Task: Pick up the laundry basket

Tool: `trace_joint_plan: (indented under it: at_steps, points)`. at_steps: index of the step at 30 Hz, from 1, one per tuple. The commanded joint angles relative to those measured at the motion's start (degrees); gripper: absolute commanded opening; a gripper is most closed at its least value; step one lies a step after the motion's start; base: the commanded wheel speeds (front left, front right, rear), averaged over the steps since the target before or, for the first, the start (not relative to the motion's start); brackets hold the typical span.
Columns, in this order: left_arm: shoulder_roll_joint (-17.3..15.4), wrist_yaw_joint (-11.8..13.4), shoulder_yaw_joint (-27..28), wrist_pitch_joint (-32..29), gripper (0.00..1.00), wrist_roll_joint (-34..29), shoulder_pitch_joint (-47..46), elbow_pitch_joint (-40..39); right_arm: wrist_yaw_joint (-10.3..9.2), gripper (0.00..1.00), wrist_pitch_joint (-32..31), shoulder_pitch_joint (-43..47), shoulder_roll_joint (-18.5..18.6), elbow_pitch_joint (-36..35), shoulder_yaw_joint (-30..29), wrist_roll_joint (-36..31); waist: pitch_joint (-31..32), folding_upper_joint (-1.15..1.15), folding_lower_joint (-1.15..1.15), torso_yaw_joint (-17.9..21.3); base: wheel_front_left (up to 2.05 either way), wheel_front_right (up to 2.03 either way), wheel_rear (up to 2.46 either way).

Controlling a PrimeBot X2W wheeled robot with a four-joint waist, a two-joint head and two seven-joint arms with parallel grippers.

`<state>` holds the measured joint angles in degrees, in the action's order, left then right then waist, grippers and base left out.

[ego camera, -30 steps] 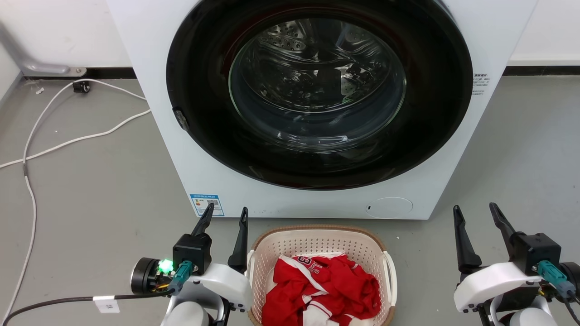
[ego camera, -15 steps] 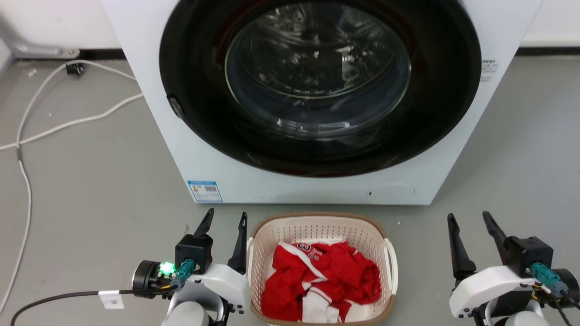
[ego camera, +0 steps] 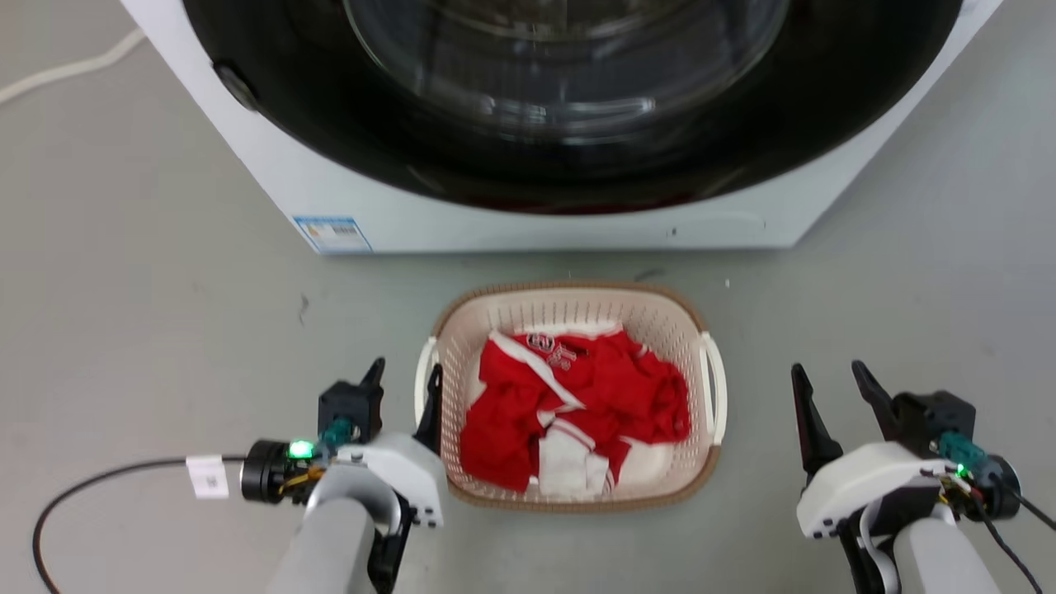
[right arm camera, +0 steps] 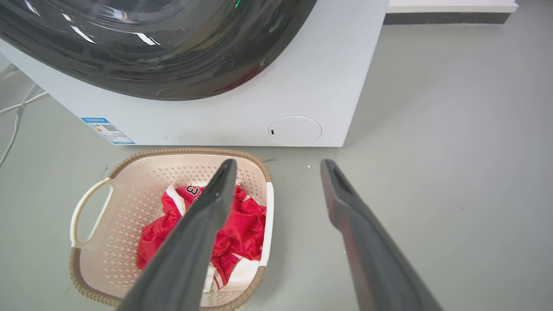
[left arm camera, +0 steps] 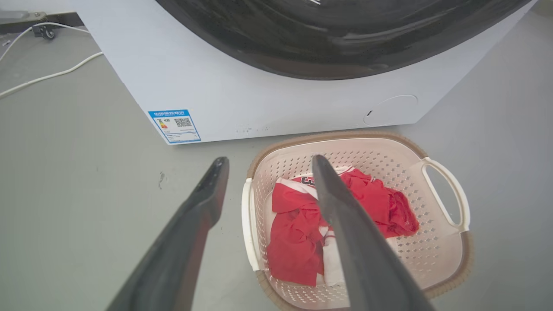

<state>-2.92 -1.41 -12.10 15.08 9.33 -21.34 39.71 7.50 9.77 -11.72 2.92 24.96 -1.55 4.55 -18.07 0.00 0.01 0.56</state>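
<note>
The laundry basket stands on the grey floor just in front of the washer, cream and perforated with a brown rim, and holds red and white clothes. My left gripper is open right beside the basket's left handle. In the left wrist view that handle lies between the left gripper's fingers, a little below them. My right gripper is open over bare floor, a short way right of the right handle. The right wrist view shows the basket left of the right gripper.
The white front-loading washer with its dark round door stands close behind the basket. A black cable hangs in a loop from my left arm. White cables lie at the far left.
The head camera has tilted down, so the whole basket now shows and less of the washer. Both grippers stay open beside the basket.
</note>
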Motion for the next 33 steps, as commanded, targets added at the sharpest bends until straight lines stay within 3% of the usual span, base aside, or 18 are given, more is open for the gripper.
trace_joint_plan:
  at_steps: [1,11,22,33]
  points:
    - [0.0,-0.4,0.3,0.1,1.00,0.4,-2.1,1.0,-0.03,1.00,0.6,-2.0,-0.1,1.0,0.1,0.5,-4.7,0.00,-0.01,0.9,0.00,0.00,0.00]
    - [-0.8,-3.0,2.3,0.1,1.00,3.2,-12.1,11.9,-0.02,1.00,2.4,-12.0,-0.1,12.1,3.2,2.0,-14.8,0.00,-0.01,2.5,0.00,0.00,0.00]
    - [-3.2,-5.6,1.1,-3.2,1.00,5.4,-23.5,25.8,-0.02,1.00,3.2,-27.4,0.0,29.8,12.2,7.9,-24.1,0.00,-0.01,4.5,0.00,0.00,0.00]
    - [-4.4,-6.0,-0.7,-7.9,1.00,7.6,-31.3,31.1,-0.03,1.00,2.0,-37.5,0.0,39.0,19.4,12.7,-29.5,0.00,-0.01,4.6,0.00,0.00,0.00]
